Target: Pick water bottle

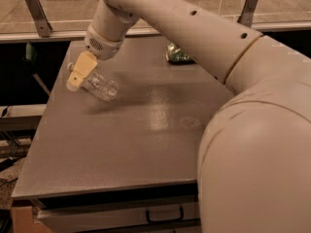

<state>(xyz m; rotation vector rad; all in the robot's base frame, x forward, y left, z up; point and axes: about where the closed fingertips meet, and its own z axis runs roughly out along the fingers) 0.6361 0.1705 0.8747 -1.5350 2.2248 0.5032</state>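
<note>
Grasping step: the hand (pixel 77 74) covers the neck end of the bottle (pixel 102 88), which lies far left on the counter (pixel 146 149). Whether it grips, I cannot tell. Next likely: close firmly, lift.

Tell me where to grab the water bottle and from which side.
Probably best to take the water bottle by its clear body, coming down from above and closing across its width: it lies on its side on the table. The hand is over its neck end, near the table's edge.
</note>
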